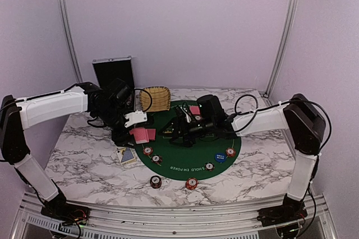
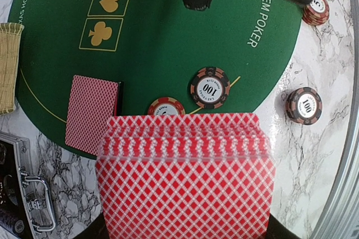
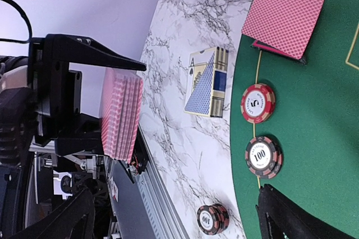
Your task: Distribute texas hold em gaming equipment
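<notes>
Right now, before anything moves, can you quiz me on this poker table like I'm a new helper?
1. True or false: the left pincer is shut on the deck of red-backed cards.
2. Which one lies on the marble table, off the green mat? A) blue marker disc B) card box C) orange marker disc
3. Fill in: the right pincer has its jaws standing ____.

Key: 1 true; 2 B; 3 open.
</notes>
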{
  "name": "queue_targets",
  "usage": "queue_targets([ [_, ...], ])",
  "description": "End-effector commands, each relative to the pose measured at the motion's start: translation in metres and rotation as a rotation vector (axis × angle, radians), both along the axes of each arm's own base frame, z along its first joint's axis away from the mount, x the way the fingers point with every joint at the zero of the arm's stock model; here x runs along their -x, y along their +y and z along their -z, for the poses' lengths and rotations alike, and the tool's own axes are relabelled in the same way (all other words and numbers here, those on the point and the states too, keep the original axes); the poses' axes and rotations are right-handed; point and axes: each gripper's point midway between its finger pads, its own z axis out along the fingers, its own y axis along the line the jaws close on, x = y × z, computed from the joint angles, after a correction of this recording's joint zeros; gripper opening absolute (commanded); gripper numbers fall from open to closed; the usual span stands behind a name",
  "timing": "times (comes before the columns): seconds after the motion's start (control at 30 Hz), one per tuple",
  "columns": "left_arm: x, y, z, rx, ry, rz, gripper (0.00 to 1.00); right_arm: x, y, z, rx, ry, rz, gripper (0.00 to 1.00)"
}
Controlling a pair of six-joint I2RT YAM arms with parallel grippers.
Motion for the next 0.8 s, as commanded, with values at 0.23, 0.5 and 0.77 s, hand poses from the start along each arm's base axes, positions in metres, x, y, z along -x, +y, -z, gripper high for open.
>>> queue_targets([
  [0.23,-0.010,-0.014,-0.014,0.044,-0.001,-0.009,0.19,-0.001,0.041,-0.024,-0.134,-0.006,-0.050,0.99],
  [0.5,-0.010,-0.016,-0.013,0.049,0.007,-0.009,0.19,-0.001,0.057,-0.024,-0.170,0.018,-0.071,0.99],
  [0.77,-0.008,-0.017,-0.012,0.053,0.016,-0.012,0.19,-0.002,0.078,-0.018,-0.174,0.033,-0.106,0.99],
])
